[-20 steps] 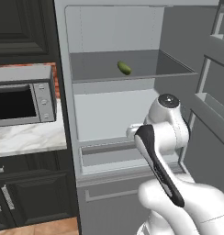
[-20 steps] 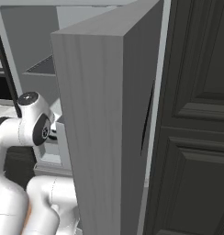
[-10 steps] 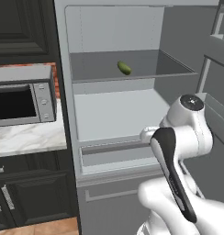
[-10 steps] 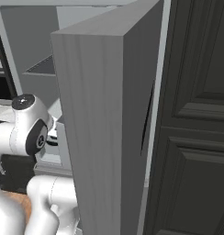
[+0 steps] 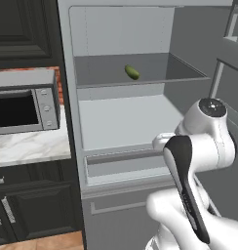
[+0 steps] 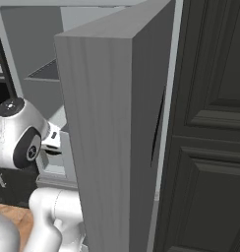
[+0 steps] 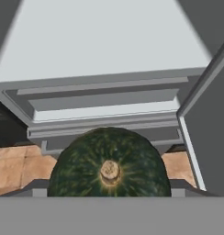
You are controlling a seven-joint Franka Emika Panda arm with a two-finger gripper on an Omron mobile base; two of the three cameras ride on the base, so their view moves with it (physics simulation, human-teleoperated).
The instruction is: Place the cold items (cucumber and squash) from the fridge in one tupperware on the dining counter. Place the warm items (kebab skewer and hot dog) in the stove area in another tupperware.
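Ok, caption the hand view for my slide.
Dark green squash fills the foreground, stem facing the camera, before the open fridge.

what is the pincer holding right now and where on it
The pincer holds the dark green squash across its round body, stem end facing the hand camera. The fingers show at either side of it.

Premises: a kitchen. Open fridge (image 5: 130,122), microwave (image 5: 23,107) on marble counter (image 5: 28,146), dark cabinets (image 5: 28,210) noted.

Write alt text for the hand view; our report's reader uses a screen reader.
A dark green squash, stem end toward the camera, sits close at the bottom of the frame. Behind it stand the open fridge's pale interior and lower drawers, with wooden floor visible below.
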